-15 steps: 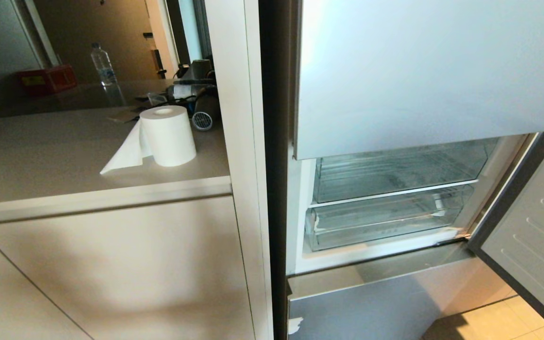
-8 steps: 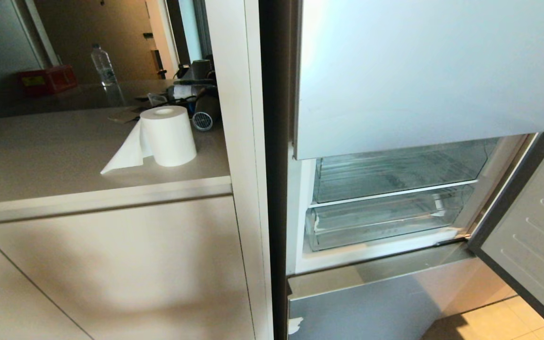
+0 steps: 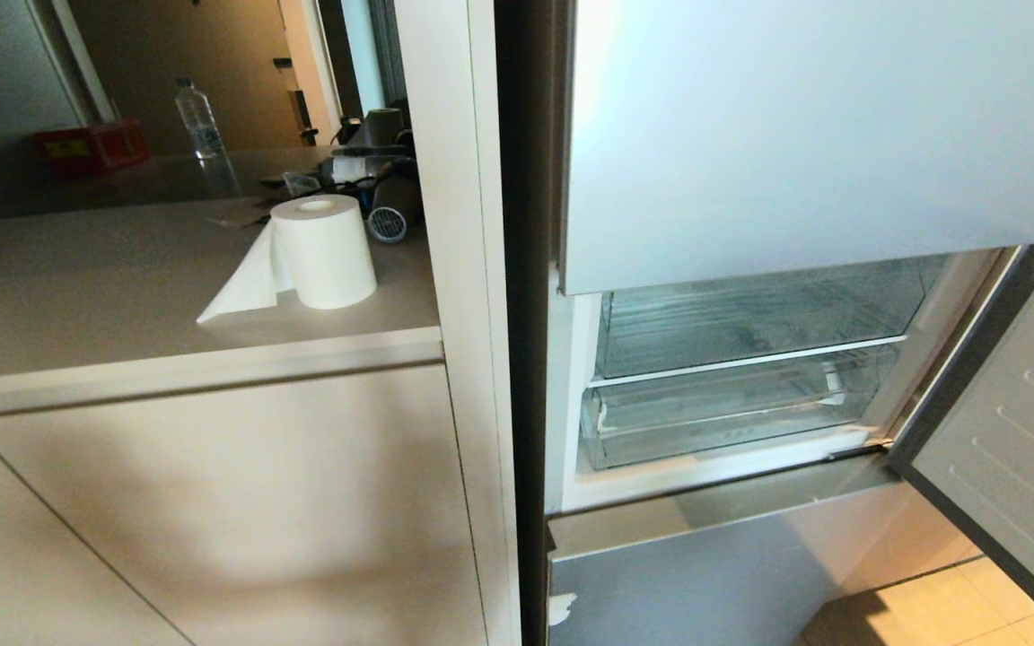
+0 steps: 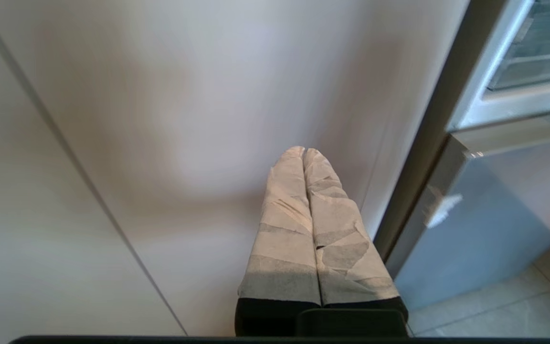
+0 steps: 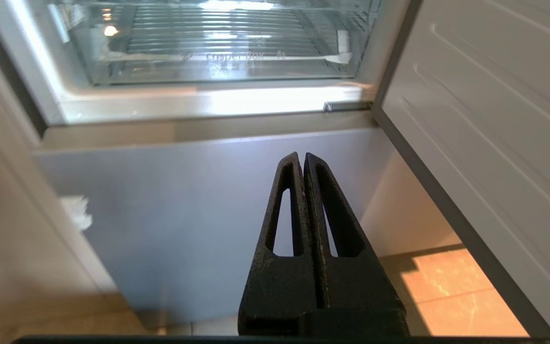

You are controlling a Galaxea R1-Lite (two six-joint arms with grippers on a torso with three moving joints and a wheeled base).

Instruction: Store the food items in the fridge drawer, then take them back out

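Head view: our arms aren't in shot. Fridge door (image 3: 1011,431) open, fridge drawer (image 3: 732,417) pushed in under an upper clear drawer (image 3: 750,314); no food items visible. Paper roll (image 3: 324,251) on the table (image 3: 122,296).

Left wrist view: left gripper (image 4: 302,155) pressed together, empty, facing the cabinet front (image 4: 160,95).

Right wrist view: right gripper (image 5: 302,160) pressed together, empty, below the drawer. We judge we're starting to back away; next, find the food.
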